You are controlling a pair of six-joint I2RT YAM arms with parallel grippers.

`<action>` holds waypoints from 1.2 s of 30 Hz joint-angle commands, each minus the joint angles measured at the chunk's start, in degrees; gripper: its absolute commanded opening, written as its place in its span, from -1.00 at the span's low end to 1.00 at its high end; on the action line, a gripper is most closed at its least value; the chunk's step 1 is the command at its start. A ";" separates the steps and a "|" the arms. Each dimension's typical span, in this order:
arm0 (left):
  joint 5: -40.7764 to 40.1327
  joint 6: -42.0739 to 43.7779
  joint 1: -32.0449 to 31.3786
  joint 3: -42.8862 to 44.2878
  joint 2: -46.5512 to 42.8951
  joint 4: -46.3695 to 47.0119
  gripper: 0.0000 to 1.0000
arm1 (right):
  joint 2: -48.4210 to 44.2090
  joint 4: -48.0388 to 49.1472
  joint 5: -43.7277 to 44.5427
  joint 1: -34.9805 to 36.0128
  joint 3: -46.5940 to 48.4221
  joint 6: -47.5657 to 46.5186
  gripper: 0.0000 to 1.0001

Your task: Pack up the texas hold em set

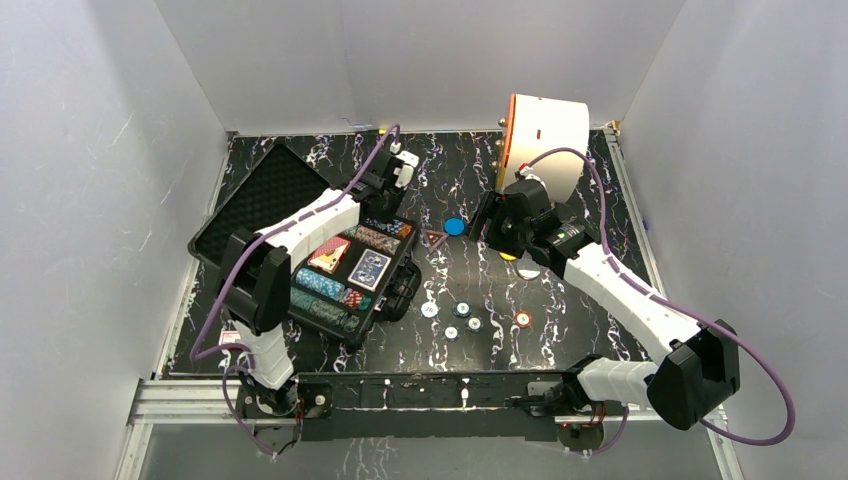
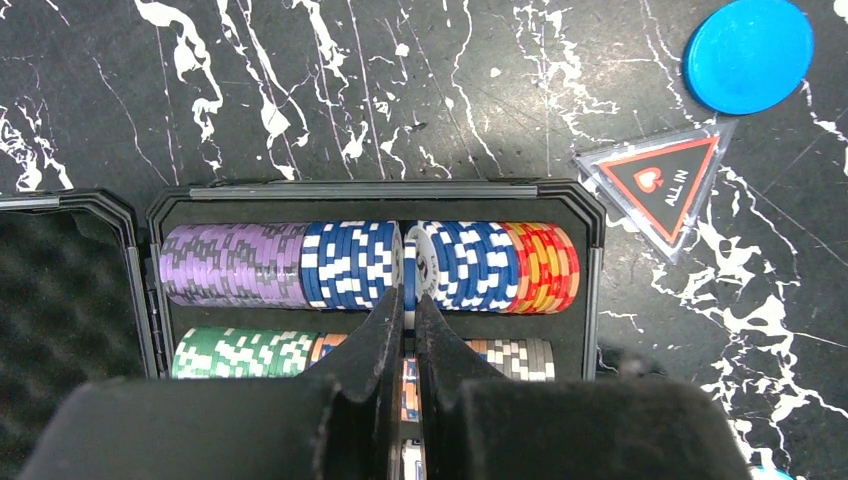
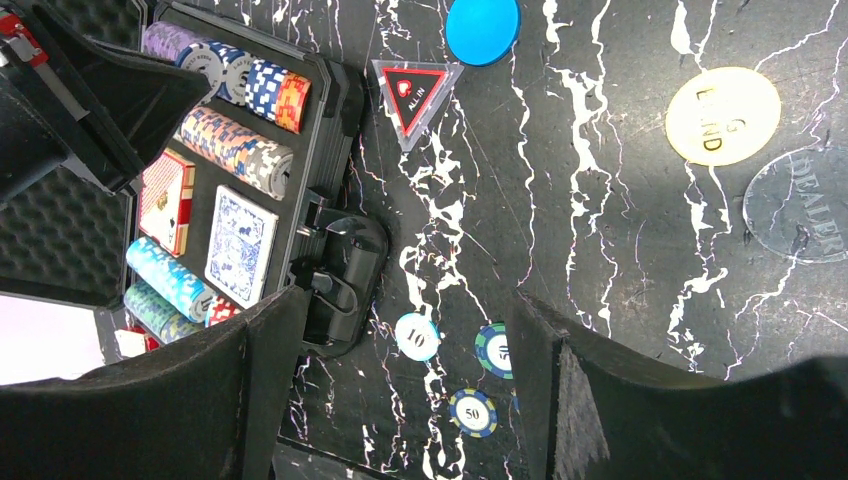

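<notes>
"Five loose chips lie nearest on the worktop, the orange one apart to the right. Where is the case?"

"Left of them. The black case sits open, handle toward the chips, its foam lid raised at the far left. Inside stand rows of chips, with a red deck and a blue deck side by side in the middle."

"And the left fingers?"

"Pressed together, tips down at the far row among the blue-and-white chips. Whether they touch one, I cannot tell."

"The right side?"

"A yellow button and a clear dealer button lie just beside each other, past the loose chips. The right fingers hang over the worktop there, spread wide, nothing between them. Beyond, a triangular all-in marker and a blue round button lie near the case's far corner. Farthest back stands a white cylinder with an orange face."
</notes>
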 commanded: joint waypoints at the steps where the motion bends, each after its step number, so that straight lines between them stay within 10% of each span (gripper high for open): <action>1: -2.91 0.83 0.35 0.66 1.15 -2.04 -1.00 | -0.85 1.25 0.36 -0.11 -0.60 0.40 0.60; 7: -2.91 0.84 0.36 0.47 3.06 -2.02 -0.92 | -1.08 1.03 0.61 -0.12 -0.69 0.54 0.60; 14: -1.13 0.61 0.38 1.78 2.89 -2.74 -0.34 | -0.75 0.99 -0.13 -0.12 -0.63 0.88 0.60; 23: -1.26 0.27 0.31 2.24 0.72 -2.85 -0.65 | 0.71 1.67 -1.57 -0.13 -0.80 1.62 0.59; 36: 3.71 -2.95 0.31 3.22 -7.32 -3.12 -0.59 | 2.41 0.79 1.00 -0.30 1.04 -0.51 0.53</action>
